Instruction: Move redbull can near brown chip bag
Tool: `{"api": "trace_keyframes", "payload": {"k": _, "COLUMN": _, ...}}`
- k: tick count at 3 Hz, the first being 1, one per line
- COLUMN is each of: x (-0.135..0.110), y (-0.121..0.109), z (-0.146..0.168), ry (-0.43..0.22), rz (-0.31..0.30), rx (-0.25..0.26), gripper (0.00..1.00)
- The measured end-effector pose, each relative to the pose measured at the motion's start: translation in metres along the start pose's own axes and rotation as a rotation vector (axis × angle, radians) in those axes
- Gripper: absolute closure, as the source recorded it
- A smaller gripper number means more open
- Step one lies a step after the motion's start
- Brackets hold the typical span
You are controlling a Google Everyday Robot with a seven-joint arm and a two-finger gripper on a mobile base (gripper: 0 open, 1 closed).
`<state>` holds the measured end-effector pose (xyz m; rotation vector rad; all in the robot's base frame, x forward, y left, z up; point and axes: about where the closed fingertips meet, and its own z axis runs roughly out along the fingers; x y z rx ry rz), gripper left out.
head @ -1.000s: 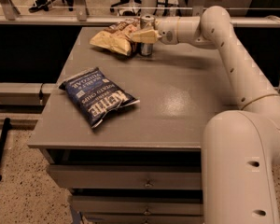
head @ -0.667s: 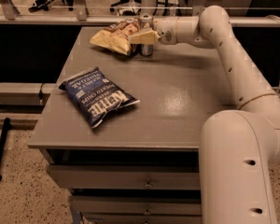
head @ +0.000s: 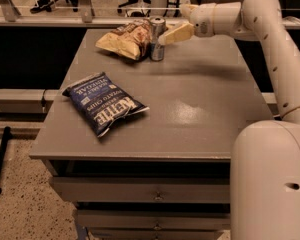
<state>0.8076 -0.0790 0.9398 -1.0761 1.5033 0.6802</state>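
The redbull can [head: 157, 39] stands upright at the far edge of the grey table [head: 190, 114], right beside the brown chip bag [head: 124, 39], touching or nearly touching its right end. My gripper [head: 180, 21] hangs just right of the can's top and a little above it. It is open and holds nothing, with one tan finger [head: 175, 33] pointing towards the can. My white arm reaches in from the right.
A dark blue Kettle chip bag [head: 105, 104] lies on the table's near left part. Drawers [head: 155, 194] sit under the tabletop. A rail [head: 90, 20] runs behind the table's far edge. My white base [head: 270, 184] fills the near right.
My gripper was around the can beside the brown bag. It has let go and drawn back to the right and slightly up; the can stays standing.
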Motion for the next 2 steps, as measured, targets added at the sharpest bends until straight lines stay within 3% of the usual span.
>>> {"api": "trace_keyframes", "payload": {"k": 1, "x": -0.035, "y": -0.009, "z": -0.088, "ry": 0.037, "rz": -0.104, "rx": 0.098, "gripper": 0.00}}
{"api": "trace_keyframes", "payload": {"k": 2, "x": -0.074, "y": -0.013, "z": -0.187, "ry": 0.042, "rz": -0.194, "rx": 0.243, "gripper": 0.00}}
